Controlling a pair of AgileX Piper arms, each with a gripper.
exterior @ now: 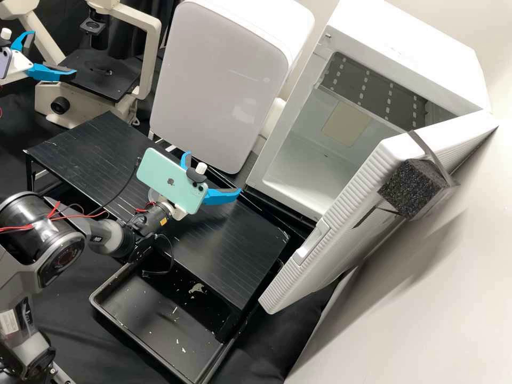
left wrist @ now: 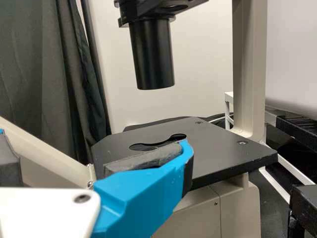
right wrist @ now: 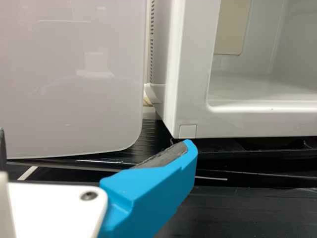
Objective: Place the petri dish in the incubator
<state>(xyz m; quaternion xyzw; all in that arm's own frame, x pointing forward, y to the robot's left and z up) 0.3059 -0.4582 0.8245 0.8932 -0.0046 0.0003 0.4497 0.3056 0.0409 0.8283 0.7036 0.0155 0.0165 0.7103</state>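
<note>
In the high view, the white incubator [exterior: 405, 58] stands at the right, its ribbed door [exterior: 346, 229] swung open. My right gripper [exterior: 214, 173] is open above the black platform, in front of the incubator's lower left corner. In the right wrist view, this gripper [right wrist: 96, 146] has its fingers spread, with the incubator [right wrist: 190, 89] beyond them. At the high view's upper left, my left gripper [exterior: 53, 53] is open beside the microscope stage [exterior: 101, 80]. Seen from its wrist, the left gripper [left wrist: 94, 146] has its fingers apart before the stage [left wrist: 218, 153].
A white rounded appliance [exterior: 218, 80] stands between microscope and incubator. The black platform [exterior: 229, 234] lies before them, above a black tray [exterior: 154, 320] with pale scraps. A black foam block [exterior: 408, 189] is strapped to the incubator door, which juts toward the platform's right end.
</note>
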